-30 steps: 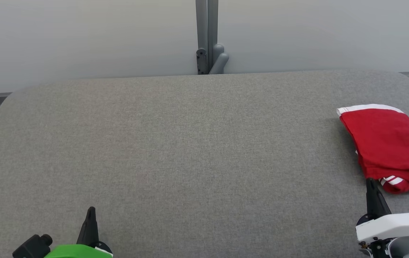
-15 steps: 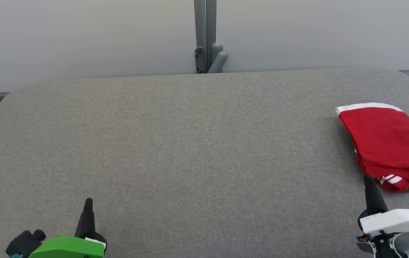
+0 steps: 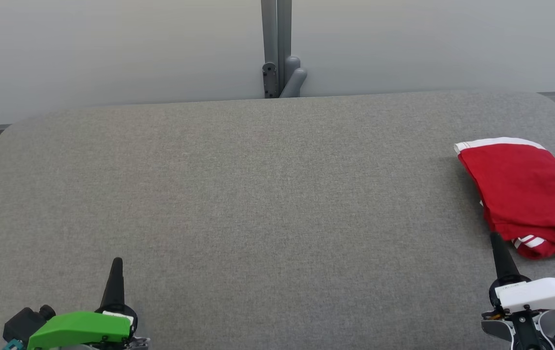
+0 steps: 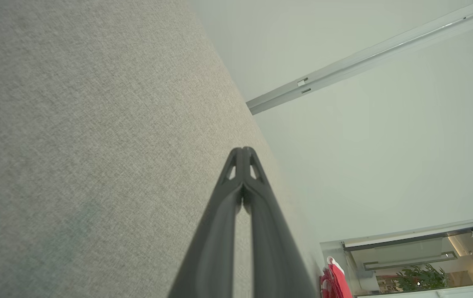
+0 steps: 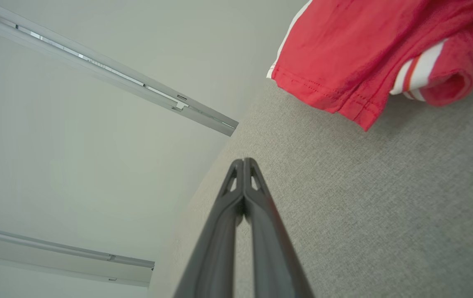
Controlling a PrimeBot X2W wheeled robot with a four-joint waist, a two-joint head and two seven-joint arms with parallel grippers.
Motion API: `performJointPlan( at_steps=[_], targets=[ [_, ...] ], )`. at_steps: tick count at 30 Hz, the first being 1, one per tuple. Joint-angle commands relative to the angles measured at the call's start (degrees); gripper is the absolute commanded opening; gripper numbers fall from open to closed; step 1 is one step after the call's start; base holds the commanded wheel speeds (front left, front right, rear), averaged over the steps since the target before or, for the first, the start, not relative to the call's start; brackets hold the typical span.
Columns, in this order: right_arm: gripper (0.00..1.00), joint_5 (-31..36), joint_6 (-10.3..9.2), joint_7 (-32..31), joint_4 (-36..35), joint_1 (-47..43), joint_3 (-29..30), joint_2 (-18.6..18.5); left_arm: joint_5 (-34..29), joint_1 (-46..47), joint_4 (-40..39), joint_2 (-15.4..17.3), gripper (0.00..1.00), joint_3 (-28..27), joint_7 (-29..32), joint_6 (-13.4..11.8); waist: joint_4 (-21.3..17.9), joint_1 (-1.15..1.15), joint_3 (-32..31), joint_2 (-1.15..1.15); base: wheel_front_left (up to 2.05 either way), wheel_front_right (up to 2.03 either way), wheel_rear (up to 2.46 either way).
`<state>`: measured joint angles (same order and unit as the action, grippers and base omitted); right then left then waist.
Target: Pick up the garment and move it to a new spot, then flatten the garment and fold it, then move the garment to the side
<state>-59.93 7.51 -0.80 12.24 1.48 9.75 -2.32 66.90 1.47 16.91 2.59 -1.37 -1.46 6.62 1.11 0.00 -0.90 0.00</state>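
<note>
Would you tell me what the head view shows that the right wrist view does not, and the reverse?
Head view: the left claw, shut, under its green cover, and the grey post behind the table. Right wrist view: the stitched hem of the garment up close, and two wall rails. Both: the red garment lying on the grey table, with the right claw, shut, close by it.
</note>
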Motion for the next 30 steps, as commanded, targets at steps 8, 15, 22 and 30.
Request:
performJointPlan(
  at_steps=[8,15,22,30],
  targets=[
    [0.0,-6.48,0.01,-1.47,-0.18,1.6,-0.14,-0.46,5.17,2.19,-1.07,0.32,0.0,-0.61,1.34,0.43,-0.16,0.0,0.15,0.0,0.0,0.0,0.0],
    [0.0,-10.86,0.01,-2.52,-0.06,1.91,-0.19,-0.5,8.68,2.74,-1.35,0.35,0.0,-0.94,2.21,0.57,-0.3,0.0,0.28,0.0,0.0,0.0,0.0],
    [0.0,-15.05,0.0,-3.51,0.05,2.33,-0.24,-0.54,11.98,3.35,-1.62,0.37,0.0,-1.23,3.0,0.62,-0.43,0.0,0.41,0.0,0.0,0.0,0.0],
    [0.0,-20.11,0.0,-4.71,0.19,2.7,-0.29,-0.59,16.0,4.02,-1.92,0.4,0.0,-1.54,4.04,0.75,-0.61,0.0,0.58,0.0,0.0,0.0,0.0]
  ],
)
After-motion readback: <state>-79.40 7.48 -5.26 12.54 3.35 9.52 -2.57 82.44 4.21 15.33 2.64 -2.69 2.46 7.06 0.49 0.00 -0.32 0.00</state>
